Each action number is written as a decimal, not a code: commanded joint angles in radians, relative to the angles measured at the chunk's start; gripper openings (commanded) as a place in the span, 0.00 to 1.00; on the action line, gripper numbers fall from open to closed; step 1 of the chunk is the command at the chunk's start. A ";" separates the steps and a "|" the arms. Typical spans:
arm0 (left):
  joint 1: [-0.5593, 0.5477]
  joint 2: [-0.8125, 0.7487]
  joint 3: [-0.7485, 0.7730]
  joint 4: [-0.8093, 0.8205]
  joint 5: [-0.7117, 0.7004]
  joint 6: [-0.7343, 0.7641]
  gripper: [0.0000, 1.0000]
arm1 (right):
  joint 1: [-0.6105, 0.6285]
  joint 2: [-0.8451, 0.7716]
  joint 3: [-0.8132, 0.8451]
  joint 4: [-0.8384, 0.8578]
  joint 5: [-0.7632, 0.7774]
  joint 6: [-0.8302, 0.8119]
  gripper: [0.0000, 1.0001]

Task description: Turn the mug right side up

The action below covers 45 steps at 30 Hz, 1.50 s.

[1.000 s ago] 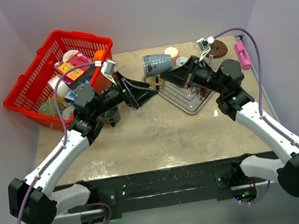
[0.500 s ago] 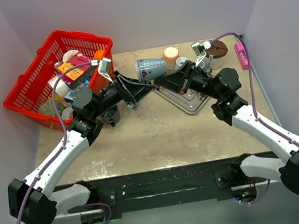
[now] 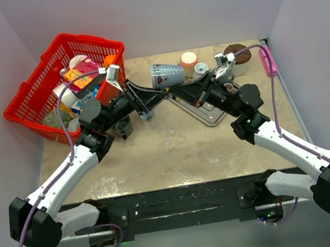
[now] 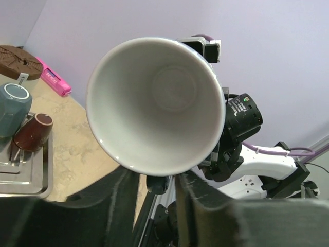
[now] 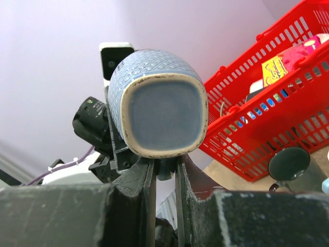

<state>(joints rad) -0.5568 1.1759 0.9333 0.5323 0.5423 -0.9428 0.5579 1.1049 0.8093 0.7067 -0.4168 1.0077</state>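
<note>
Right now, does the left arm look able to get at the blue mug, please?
Probably yes. The left hand sits right at the open end of the blue mug, with nothing between them. The right hand holds the mug aloft from the base end, leaving the open end free.
</note>
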 commanded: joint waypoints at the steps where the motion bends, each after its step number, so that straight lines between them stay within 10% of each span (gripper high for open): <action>1: 0.003 -0.002 -0.004 0.074 -0.033 -0.011 0.27 | 0.027 -0.042 0.001 0.103 0.036 -0.023 0.00; 5: 0.003 0.008 0.004 0.055 -0.036 -0.005 0.00 | 0.028 -0.040 0.007 0.065 0.045 -0.024 0.00; 11: 0.003 0.007 0.036 -0.061 -0.091 0.068 0.00 | 0.030 -0.040 0.036 -0.081 0.067 -0.073 0.09; 15: 0.003 -0.004 0.055 -0.184 -0.171 0.157 0.00 | 0.030 -0.037 0.016 -0.131 0.104 -0.087 0.58; 22: 0.000 0.017 0.140 -0.452 -0.310 0.340 0.00 | 0.028 -0.056 0.103 -0.621 0.300 -0.279 0.89; 31: -0.052 0.158 0.233 -0.732 -0.511 0.490 0.00 | 0.027 -0.117 0.214 -1.024 0.732 -0.380 0.93; 45: -0.157 0.470 0.420 -0.888 -0.788 0.518 0.00 | 0.027 -0.076 0.208 -1.107 0.791 -0.377 0.93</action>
<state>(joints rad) -0.7097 1.6211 1.2621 -0.3740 -0.1368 -0.4503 0.5835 1.0367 0.9894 -0.3756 0.3161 0.6453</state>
